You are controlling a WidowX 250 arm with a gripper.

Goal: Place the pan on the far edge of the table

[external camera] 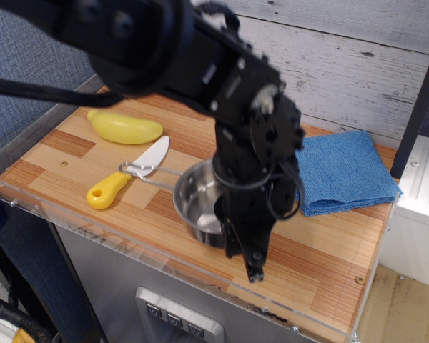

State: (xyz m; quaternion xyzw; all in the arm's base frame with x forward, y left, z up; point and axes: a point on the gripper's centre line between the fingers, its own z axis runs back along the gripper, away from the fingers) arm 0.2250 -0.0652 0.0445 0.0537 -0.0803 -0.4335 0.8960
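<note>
The pan (199, 204) is a small shiny steel saucepan, upright, with its wire loop handle (141, 171) pointing left over the knife blade. It is low over the wooden table (71, 146), close to the near edge and a little left of the middle. I cannot tell whether it touches the wood. My gripper (236, 239) comes down from the black arm and is shut on the pan's right rim. One finger (255, 270) reaches down past the pan's outer wall toward the clear acrylic front edging; the other is hidden by the pan.
A yellow banana-shaped toy (125, 127) lies at the back left. A knife with a yellow handle (107, 189) lies to the pan's left. A folded blue cloth (347, 171) lies at the back right. A dark post (420, 93) and a white unit (423, 187) stand past the right edge.
</note>
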